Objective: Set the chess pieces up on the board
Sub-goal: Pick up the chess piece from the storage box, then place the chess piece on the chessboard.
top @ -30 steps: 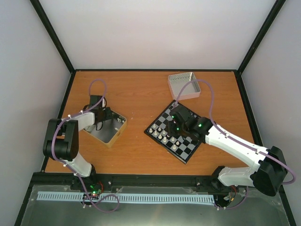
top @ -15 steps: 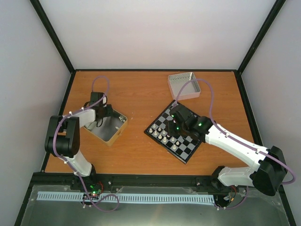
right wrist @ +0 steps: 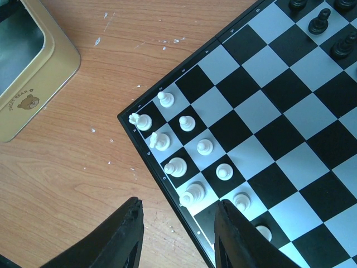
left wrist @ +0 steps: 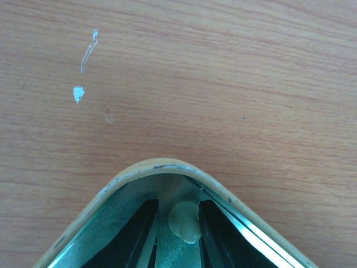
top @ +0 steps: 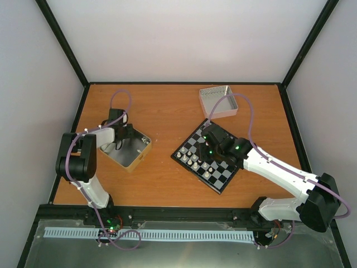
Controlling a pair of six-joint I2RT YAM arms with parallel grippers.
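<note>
Two arms: the left one reaches into the tin, and the right one is over the board.
Left claw (left wrist: 178, 205): down in a corner of the gold-rimmed tin (left wrist: 162, 166). Its dark fingers (left wrist: 131, 237) flank one cream chess piece (left wrist: 186, 223). I cannot tell whether they pinch it or only stand beside it.
Right claw (right wrist: 177, 204): open with nothing between its fingers, hanging over the board's edge beside the white rows.
Board (right wrist: 279, 111): turned cornerwise, right of the worktop's middle.
White chess pieces (right wrist: 175, 166): ten show in the right wrist view, in two rows along the board's near-left side, one to a square.
Black pieces (right wrist: 319, 21): a few stand on the board's opposite side.
Tin's place: near the worktop's left edge.
Silver tray (top: 218, 101): by the far edge, right of the middle, apart from the board.
</note>
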